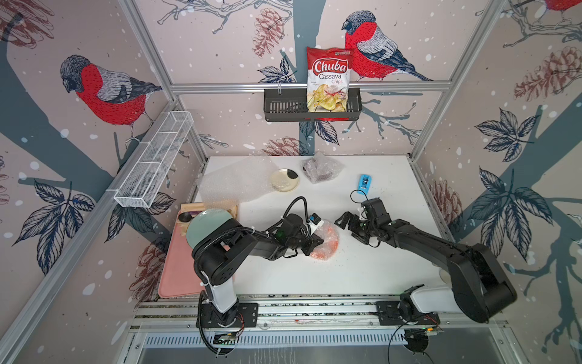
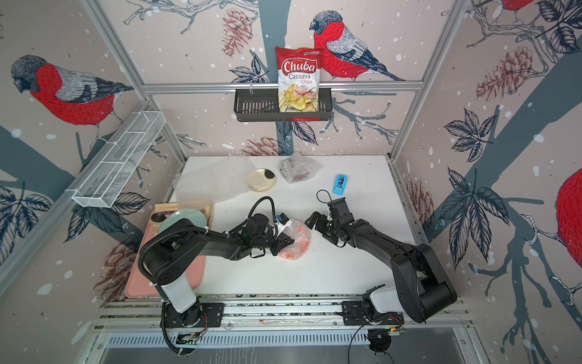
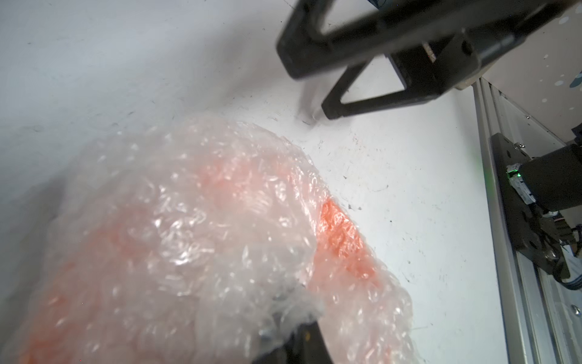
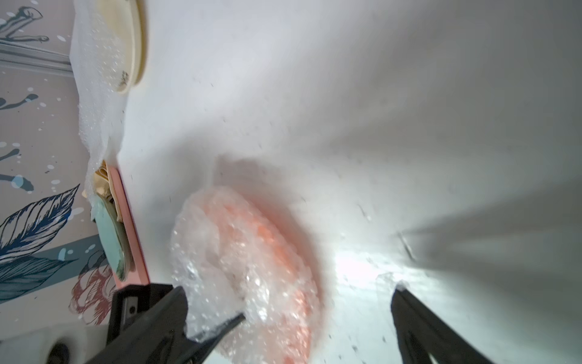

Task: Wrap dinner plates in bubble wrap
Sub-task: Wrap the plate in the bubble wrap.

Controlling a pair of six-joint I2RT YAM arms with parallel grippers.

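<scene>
Tabletop: a white table (image 1: 362,274) is walled in by bullfinch-printed panels; a pink tray (image 1: 178,274) carrying a pale green plate (image 1: 204,222) is set at its left side.
Orange plate: the orange plate (image 1: 333,243) is laid near the table's middle, between the two grippers, and is covered by bubble wrap (image 3: 195,239); orange is seen through the film, and one stretch of rim is covered more thinly in the left wrist view.
Left gripper: the left gripper (image 1: 316,245) is placed at the bundle's edge on its own arm's side; its jaws are pressed together, and a fold of the wrap appears to be pinched between them.
Right gripper: the right gripper (image 1: 342,224) is held just beside the bundle, apart from it; its jaws are spread wide and nothing is held.
Dark bundle: a dark bundle (image 1: 318,168) in crinkled wrap is seen at the back of the table; it is judged to be a plate already wrapped, though no pattern can be made out.
Cream plate: the cream plate (image 1: 284,180) is left bare at the back, meeting the edge of a loose sheet (image 1: 234,181); which of the two lies on top cannot be told.
Done: one plate is judged finished, and the orange one nearly so.
Left: the orange bundle is to be closed, and the cream plate is to be wrapped in the loose sheet.
</scene>
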